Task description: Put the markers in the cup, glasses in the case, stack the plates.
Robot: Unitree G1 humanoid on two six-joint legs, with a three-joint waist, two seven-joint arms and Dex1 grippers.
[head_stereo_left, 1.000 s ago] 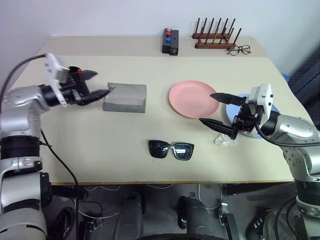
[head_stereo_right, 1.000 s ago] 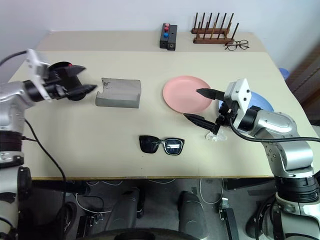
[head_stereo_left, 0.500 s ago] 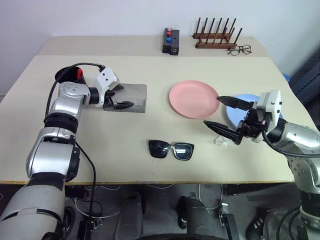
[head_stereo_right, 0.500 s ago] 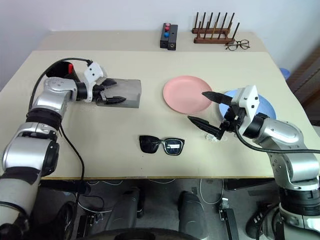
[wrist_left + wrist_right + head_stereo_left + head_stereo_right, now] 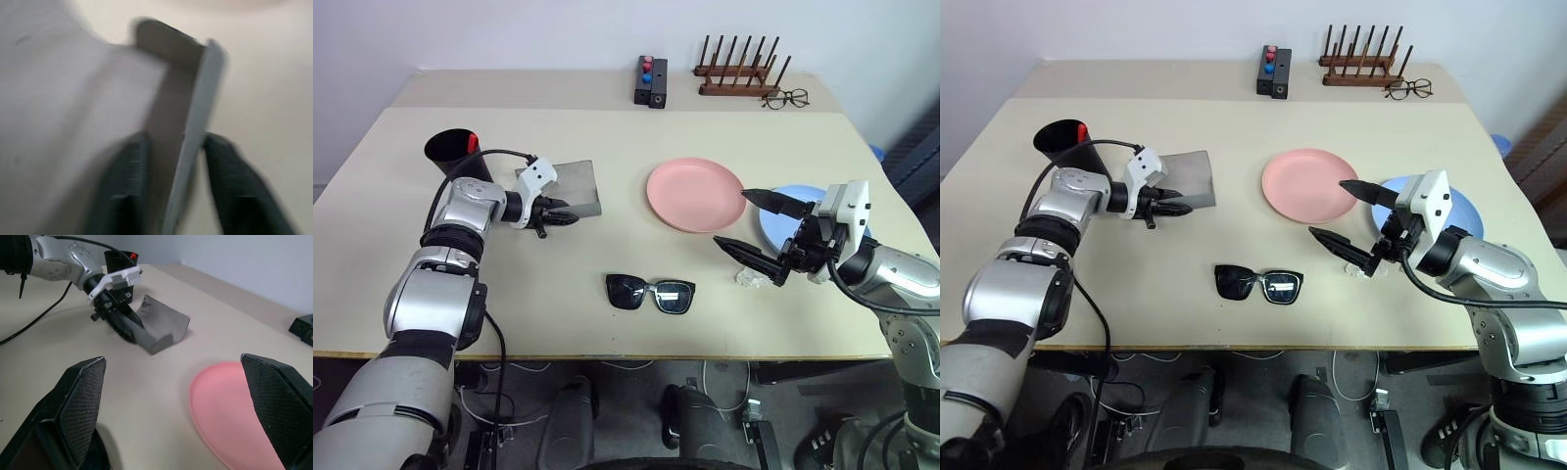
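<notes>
The grey case (image 5: 570, 184) lies left of centre, and my left gripper (image 5: 560, 217) is closing on the thin wall of its near edge (image 5: 195, 98), one finger on each side. The black cup (image 5: 448, 151) stands behind that arm with a red-capped marker (image 5: 472, 143) in it. Black sunglasses (image 5: 650, 293) lie near the table's front, apart from both grippers. The pink plate (image 5: 696, 194) sits right of centre. Beside it the blue plate (image 5: 1464, 209) is partly hidden by my right arm. My right gripper (image 5: 1326, 208) hovers open over the pink plate's right edge, holding nothing.
A crumpled clear wrapper (image 5: 749, 277) lies under my right gripper. At the back stand a black box with red and blue knobs (image 5: 651, 81), a wooden peg rack (image 5: 736, 73) and wire-framed spectacles (image 5: 785, 98). The table's right edge runs close to the blue plate.
My left gripper dropped from beside the cup to the case's near edge and is closing on its wall; the case shifted slightly. The right gripper stayed put, open.
</notes>
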